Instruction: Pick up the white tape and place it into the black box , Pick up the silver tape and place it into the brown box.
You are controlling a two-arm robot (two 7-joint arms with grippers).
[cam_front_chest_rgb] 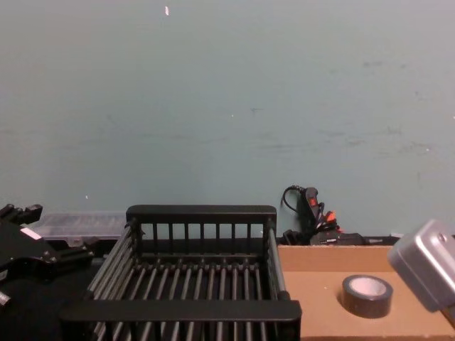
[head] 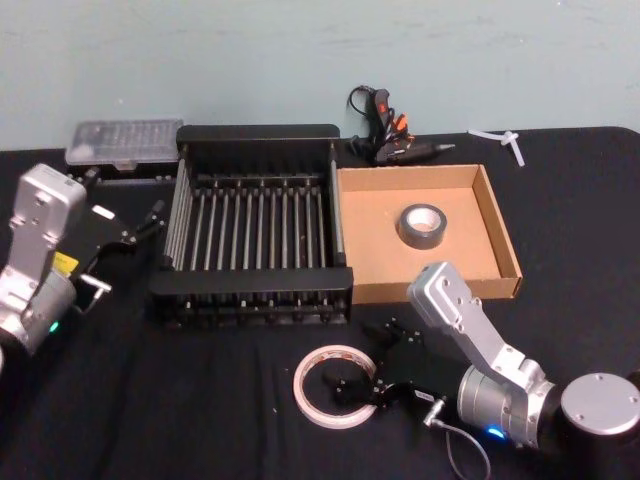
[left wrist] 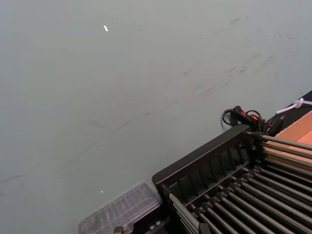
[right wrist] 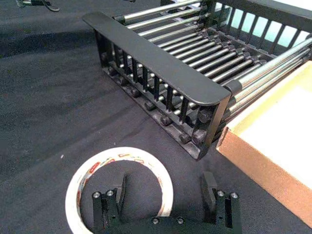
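Half the job looks done: the silver tape (head: pixel 423 226) already lies flat on the floor of the brown box (head: pixel 497 215), while the white tape (head: pixel 334 386) lies on the black cloth just in front of the black box (head: pixel 258 132), whose barred floor holds nothing. My right gripper (head: pixel 352 389) is down at the white ring with its jaws apart, one finger (right wrist: pixel 120 191) inside the hole and the other outside past the rim, so the band sits between them, not yet clamped. What I have left, I judge, is to close, lift, and carry it over the near rim. My left gripper (head: pixel 152 221) is parked beside the black box's left wall, its jaws apart. The white tape's inner core carries red print, too small for me to read.
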